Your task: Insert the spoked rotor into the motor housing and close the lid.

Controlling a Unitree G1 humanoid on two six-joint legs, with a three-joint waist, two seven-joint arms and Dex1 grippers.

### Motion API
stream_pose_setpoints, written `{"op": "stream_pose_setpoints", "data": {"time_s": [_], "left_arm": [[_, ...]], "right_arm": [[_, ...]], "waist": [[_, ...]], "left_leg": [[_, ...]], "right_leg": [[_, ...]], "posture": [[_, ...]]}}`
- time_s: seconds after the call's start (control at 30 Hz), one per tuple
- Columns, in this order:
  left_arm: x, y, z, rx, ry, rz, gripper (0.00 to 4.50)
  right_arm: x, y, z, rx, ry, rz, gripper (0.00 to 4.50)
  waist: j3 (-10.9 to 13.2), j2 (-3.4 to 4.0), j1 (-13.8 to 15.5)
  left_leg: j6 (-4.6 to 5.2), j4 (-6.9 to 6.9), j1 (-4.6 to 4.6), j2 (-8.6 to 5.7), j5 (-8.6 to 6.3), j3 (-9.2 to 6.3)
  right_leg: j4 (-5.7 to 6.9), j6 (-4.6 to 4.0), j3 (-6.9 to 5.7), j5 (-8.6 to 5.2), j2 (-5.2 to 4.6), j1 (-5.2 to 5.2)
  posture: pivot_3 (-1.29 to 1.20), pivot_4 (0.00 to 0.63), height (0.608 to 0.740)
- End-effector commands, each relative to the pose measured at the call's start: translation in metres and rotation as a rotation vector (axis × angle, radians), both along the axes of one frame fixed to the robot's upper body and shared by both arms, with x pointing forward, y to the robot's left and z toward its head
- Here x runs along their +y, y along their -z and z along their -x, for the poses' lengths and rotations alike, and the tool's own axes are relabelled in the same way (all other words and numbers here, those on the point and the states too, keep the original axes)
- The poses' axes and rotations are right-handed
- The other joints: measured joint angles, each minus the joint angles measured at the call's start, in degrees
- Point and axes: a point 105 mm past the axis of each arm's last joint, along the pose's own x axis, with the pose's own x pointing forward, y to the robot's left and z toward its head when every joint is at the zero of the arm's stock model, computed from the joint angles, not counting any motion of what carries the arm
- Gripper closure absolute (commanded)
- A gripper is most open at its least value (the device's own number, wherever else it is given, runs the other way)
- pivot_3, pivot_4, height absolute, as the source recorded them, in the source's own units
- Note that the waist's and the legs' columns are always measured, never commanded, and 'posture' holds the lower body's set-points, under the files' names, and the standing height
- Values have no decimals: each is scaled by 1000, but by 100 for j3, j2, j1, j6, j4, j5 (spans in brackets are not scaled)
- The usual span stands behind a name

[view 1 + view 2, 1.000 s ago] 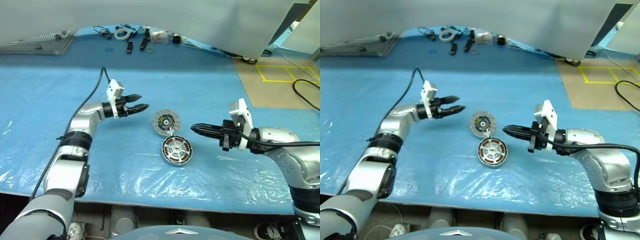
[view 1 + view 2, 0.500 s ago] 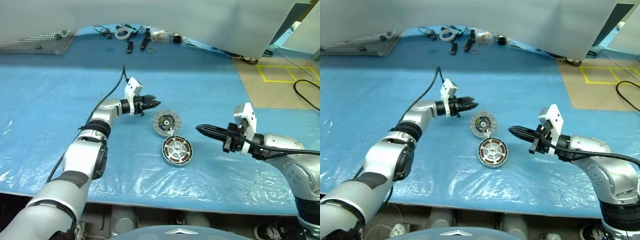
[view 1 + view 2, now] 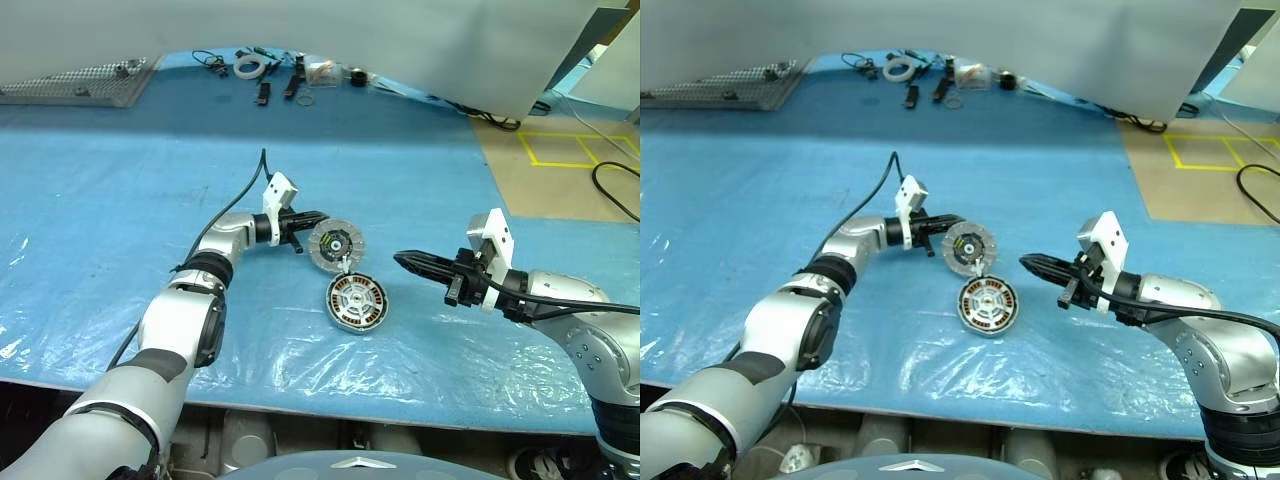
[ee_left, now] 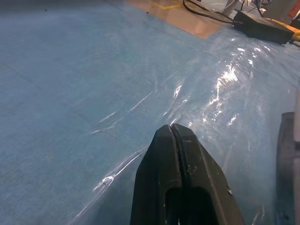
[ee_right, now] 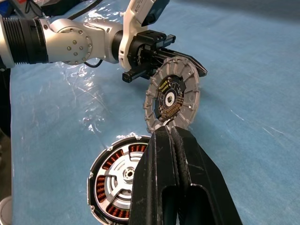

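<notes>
Lid leans tilted against copper-wound motor housing.

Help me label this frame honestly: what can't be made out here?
- Left gripper tips: behind the lid in the right wrist view; contact with its back cannot be told.
- Lid's back face: turned away in the head views and right wrist view.
- Motor housing: near rim covered by the right gripper, right wrist view.
- Small items at the table's far edge: too small to name, head views.
- Dark object: cut off by the left wrist view's edge.

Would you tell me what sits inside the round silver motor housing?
Inside the round silver motor housing: copper-brown windings around a silver hub. The right end effector covers its near edge.
</notes>
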Motion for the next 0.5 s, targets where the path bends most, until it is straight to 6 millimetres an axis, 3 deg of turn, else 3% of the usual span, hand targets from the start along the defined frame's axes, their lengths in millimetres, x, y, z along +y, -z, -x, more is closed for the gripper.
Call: {"op": "stream_pose_setpoints", "data": {"time_s": [0.03,0.17,0.33,0.5], "left_arm": [[-9,-15,1,-30,54,30,4469],[-20,-17,9,-41,136,30,4469],[-26,-23,15,-51,201,53,4469],[-31,-28,21,-70,270,60,4469]], "right_arm": [[4,-12,6,-49,-29,6,4500],[0,-8,19,-13,-68,21,4500],[-14,13,36,68,-87,83,4500],[-19,19,40,78,-70,113,4500]], "waist": [[0,0,0],[0,0,7],[0,-1,78],[1,-1,80]], "left_leg": [[0,0,-1,0,0,0],[0,-6,0,0,0,0],[0,-21,0,-3,0,0],[1,-28,-2,-2,0,0]], "right_leg": [[-2,0,0,0,0,0],[-10,2,0,1,0,0],[-45,10,-3,6,-1,8],[-47,10,-3,6,0,8]], "posture": [[0,150,740],[0,150,740],[0,150,740],[0,150,740]]}}
